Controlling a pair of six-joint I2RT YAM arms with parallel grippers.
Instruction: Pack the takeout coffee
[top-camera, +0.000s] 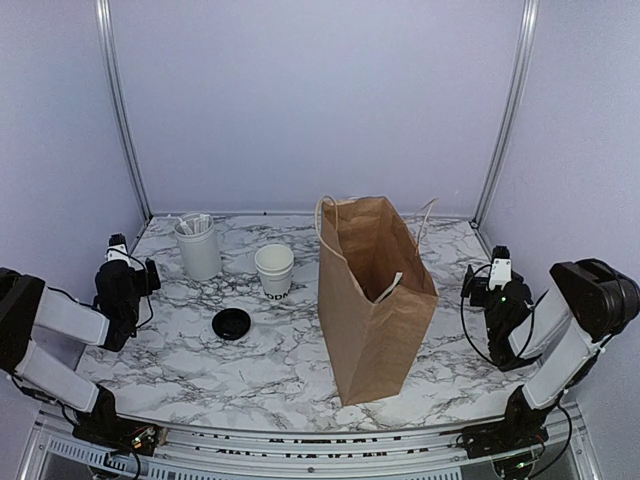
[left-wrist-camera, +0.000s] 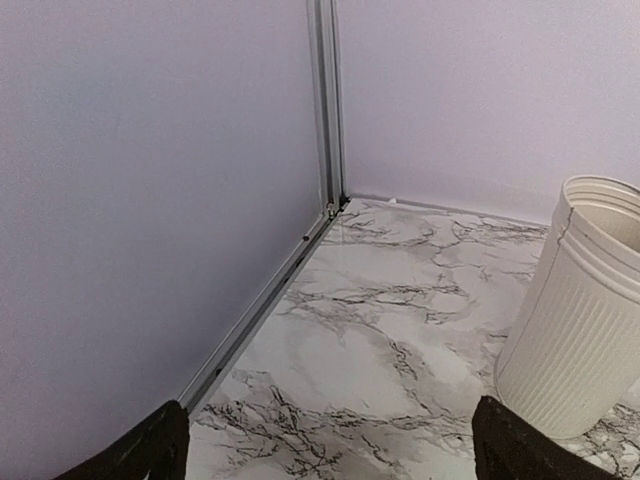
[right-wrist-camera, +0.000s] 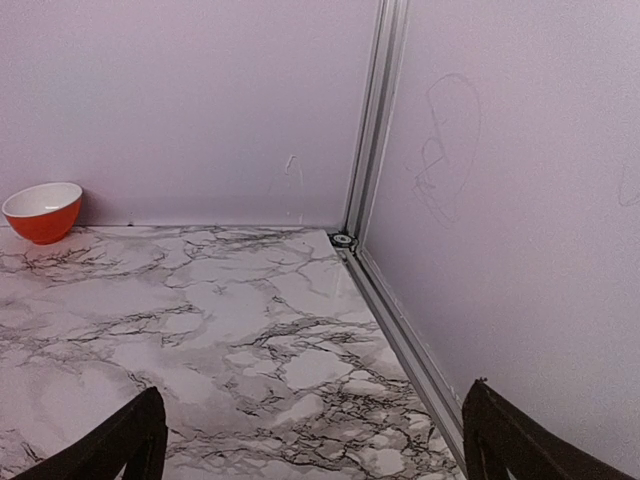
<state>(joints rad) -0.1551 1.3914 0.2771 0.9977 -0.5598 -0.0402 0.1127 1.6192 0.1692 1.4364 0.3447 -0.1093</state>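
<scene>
The takeout coffee cup (top-camera: 274, 270), small and white with dark lettering low on its side, stands upright left of centre. Its black round lid (top-camera: 231, 323) lies flat on the marble in front of it, apart from it. A brown paper bag (top-camera: 375, 295) stands open in the middle. My left gripper (top-camera: 148, 272) hangs at the far left, open and empty; in the left wrist view its gripper (left-wrist-camera: 330, 455) frames bare marble. My right gripper (top-camera: 480, 283) rests at the far right, open and empty; the right wrist view shows its gripper (right-wrist-camera: 315, 445) over bare marble. Cup, lid and bag show in neither wrist view.
A taller white ribbed holder (top-camera: 198, 250) with packets stands behind and left of the cup, close to my left gripper; the holder (left-wrist-camera: 585, 320) fills the right of the left wrist view. An orange bowl (right-wrist-camera: 42, 211) sits against the back wall. Walls and metal rails enclose three sides.
</scene>
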